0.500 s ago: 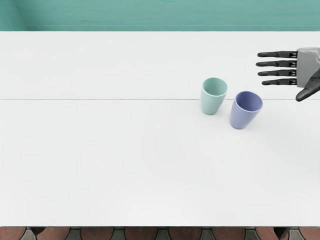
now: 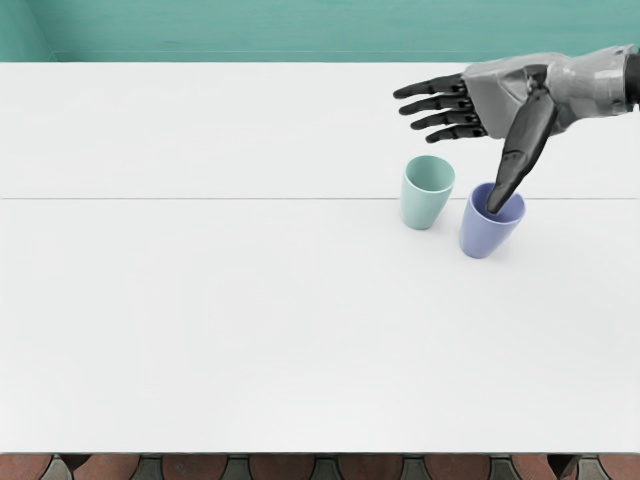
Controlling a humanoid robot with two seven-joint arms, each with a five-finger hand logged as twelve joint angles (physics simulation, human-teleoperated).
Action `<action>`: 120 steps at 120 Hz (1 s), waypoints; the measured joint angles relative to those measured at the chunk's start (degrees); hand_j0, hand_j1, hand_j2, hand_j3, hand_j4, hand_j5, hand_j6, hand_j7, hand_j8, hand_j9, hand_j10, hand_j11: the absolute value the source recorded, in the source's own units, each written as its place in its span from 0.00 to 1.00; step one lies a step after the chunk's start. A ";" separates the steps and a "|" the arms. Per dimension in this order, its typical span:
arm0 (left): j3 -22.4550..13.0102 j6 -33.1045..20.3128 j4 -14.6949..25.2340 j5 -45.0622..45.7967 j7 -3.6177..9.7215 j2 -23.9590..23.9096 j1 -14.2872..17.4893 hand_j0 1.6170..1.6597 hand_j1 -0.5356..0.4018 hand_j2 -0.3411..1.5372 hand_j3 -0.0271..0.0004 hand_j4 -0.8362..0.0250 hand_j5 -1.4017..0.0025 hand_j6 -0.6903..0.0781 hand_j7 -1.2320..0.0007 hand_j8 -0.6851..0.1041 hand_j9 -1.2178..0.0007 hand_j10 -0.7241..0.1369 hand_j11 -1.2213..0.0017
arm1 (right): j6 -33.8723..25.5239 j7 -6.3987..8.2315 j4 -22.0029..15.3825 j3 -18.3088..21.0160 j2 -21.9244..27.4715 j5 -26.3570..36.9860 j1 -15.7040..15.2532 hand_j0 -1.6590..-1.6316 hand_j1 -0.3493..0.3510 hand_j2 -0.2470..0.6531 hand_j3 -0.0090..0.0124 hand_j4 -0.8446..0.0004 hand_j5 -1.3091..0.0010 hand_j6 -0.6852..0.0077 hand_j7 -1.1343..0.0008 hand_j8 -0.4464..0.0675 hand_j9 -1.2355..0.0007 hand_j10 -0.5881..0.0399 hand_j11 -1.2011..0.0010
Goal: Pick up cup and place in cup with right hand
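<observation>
Two cups stand upright and apart on the white table. The mint green cup (image 2: 424,207) is the left one; the blue-purple cup (image 2: 482,236) is to its right and slightly nearer the front edge. My right hand (image 2: 463,160) reaches in from the right edge, behind and above the cups, with its fingers spread and nothing held. Its four fingers point left, behind the green cup, while the thumb extends toward the front and overlaps the opening of the blue cup. Whether the thumb touches that cup cannot be told.
The white table (image 2: 220,320) has a thin seam running across it. Behind its far edge is a teal surface (image 2: 300,30), and brownish-red tiles (image 2: 290,467) show below the front edge.
My right hand has moved left from the picture's right edge, bringing its wrist into view and its thumb over the blue cup. Both cups stand where they were.
</observation>
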State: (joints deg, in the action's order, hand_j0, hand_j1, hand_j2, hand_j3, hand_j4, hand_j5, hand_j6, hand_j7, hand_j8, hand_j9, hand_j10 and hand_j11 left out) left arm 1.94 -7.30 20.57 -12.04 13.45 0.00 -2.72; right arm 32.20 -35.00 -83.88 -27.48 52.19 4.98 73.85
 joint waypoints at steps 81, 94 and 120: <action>0.00 0.01 -0.01 0.00 0.00 0.00 0.00 0.96 0.94 0.18 0.98 0.97 1.00 0.90 1.00 0.87 1.00 0.84 1.00 | -38.62 0.00 -13.88 5.58 -9.68 41.80 -7.30 0.04 0.00 0.28 0.42 1.00 1.00 0.98 1.00 0.86 1.00 0.93 1.00; 0.00 0.01 0.00 0.00 0.00 0.00 0.04 0.96 0.94 0.18 0.98 0.97 1.00 0.90 1.00 0.87 1.00 0.84 1.00 | -41.00 0.00 -9.49 6.04 -13.68 42.46 -8.04 0.04 0.00 0.28 0.42 1.00 1.00 0.98 1.00 0.86 1.00 0.93 1.00; 0.00 0.01 0.00 0.00 0.00 0.00 0.00 0.96 0.94 0.18 0.98 0.97 1.00 0.90 1.00 0.87 1.00 0.84 1.00 | -43.11 0.00 -2.22 6.86 -18.69 46.61 -9.87 0.04 0.00 0.28 0.42 1.00 1.00 0.98 1.00 0.86 1.00 0.93 1.00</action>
State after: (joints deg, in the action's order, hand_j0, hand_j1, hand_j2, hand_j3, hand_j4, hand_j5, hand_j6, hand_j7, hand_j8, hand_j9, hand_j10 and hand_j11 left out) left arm 1.94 -7.30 20.57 -12.05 13.45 0.00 -2.72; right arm -10.91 -35.00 -86.11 -20.62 33.50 51.59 63.97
